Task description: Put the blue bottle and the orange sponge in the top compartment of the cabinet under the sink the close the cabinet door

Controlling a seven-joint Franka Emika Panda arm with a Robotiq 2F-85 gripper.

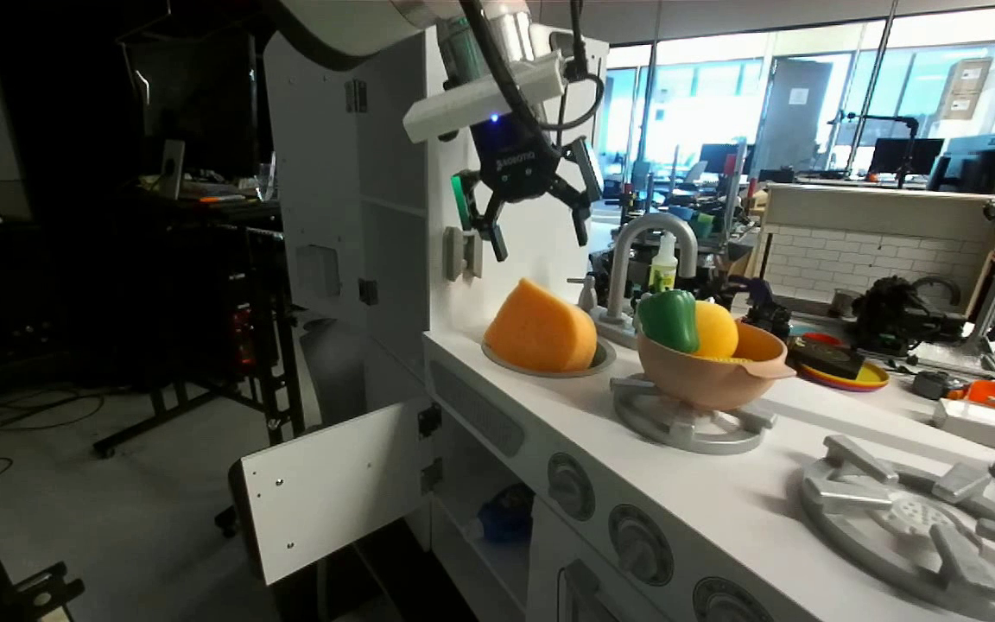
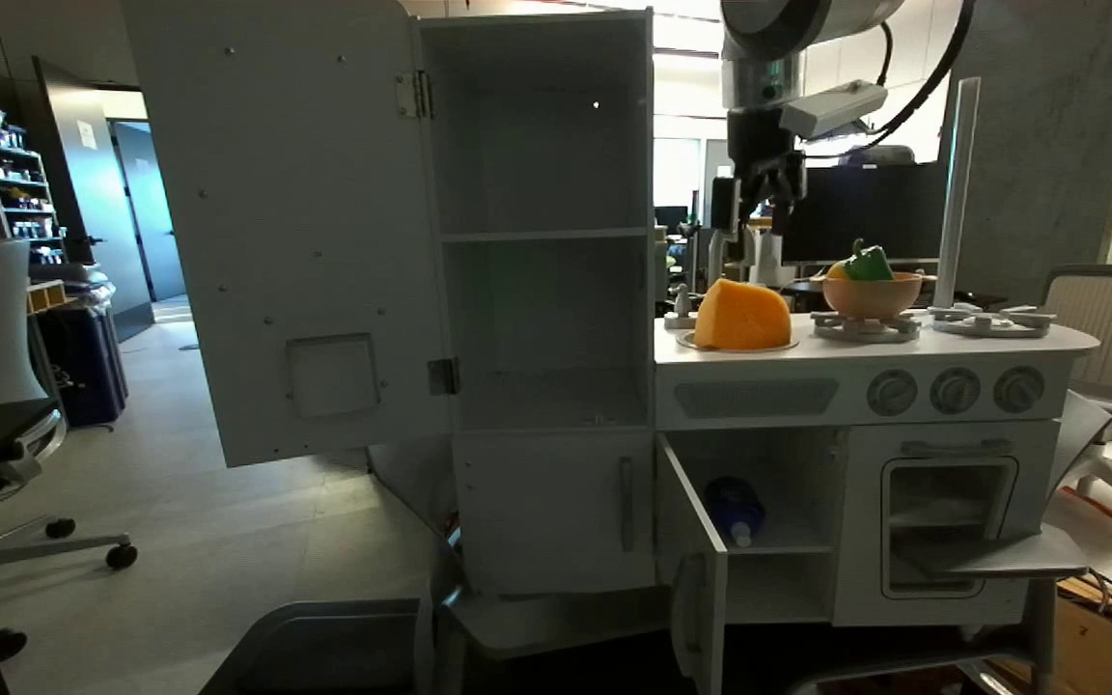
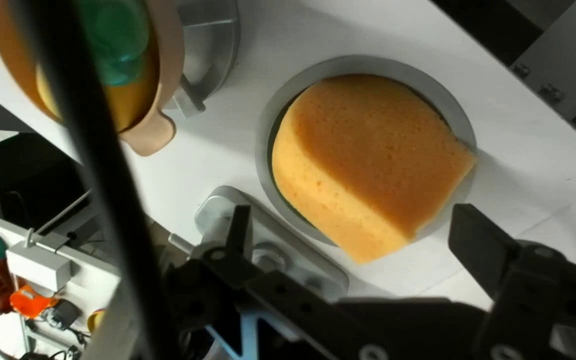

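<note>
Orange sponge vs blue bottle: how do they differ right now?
Look: the orange sponge is a bright, pitted wedge; the blue bottle is dark and rounded with a white cap.
Place: the sponge sits in the sink, rising above its rim; the bottle lies on its side in the top compartment below, cap facing out.
Shared: the open gripper holds neither.

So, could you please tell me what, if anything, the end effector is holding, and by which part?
Nothing is held: the end effector hangs open above the orange sponge, apart from it, and the sponge sits in the sink.
</note>
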